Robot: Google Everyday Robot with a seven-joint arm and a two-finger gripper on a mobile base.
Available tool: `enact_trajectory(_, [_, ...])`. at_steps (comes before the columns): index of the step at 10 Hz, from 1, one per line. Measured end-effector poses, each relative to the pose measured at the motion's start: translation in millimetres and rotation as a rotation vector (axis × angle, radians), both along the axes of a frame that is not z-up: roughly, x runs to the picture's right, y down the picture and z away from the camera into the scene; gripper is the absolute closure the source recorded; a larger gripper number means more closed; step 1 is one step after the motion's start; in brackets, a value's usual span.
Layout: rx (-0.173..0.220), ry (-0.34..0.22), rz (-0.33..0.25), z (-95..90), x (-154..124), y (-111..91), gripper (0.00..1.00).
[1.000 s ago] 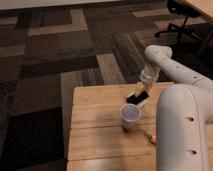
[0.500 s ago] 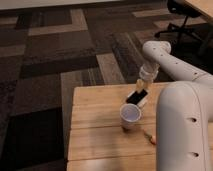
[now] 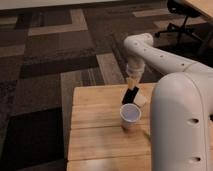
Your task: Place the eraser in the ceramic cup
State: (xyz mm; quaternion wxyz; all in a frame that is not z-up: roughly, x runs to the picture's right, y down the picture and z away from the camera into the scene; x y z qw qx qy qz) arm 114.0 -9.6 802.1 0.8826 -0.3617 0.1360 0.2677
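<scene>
My claw (image 3: 132, 85) hangs over the far part of the wooden worktop (image 3: 95, 117), pointing straight down, with its fingers clamped on the upper end of the eraser (image 3: 130, 95). The eraser is a thin black slab that dangles from my grip, clear of the boards and leaning slightly, its lower end further to the left in the camera view than its top. That lower end sits just above the far rim of the ceramic cup (image 3: 130, 116); I cannot tell whether it touches the rim.

The cup stands upright on the worktop, its round white mouth open and facing up, directly below the eraser. Just beside the eraser, on its right in the camera view, a white flat piece (image 3: 143, 100) lies on the boards. My arm (image 3: 160, 57) curves in from the right, and patterned carpet (image 3: 50, 50) covers the floor around the worktop.
</scene>
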Motion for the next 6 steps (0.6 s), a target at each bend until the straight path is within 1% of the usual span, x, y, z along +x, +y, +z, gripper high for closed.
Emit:
enact_trajectory(1, [0.008,-0.024,-0.026,-6.0,-12,-4,1.00])
enact_trajectory(2, [0.028,-0.038,-0.056,-13.0,-23,-12,1.00])
enact_trajectory(3, [0.058,-0.034,-0.075,-18.5,-25,-22,1.00])
enact_trajectory(6, [0.142,-0.017,-0.098,-40.9,-27,-44,1.00])
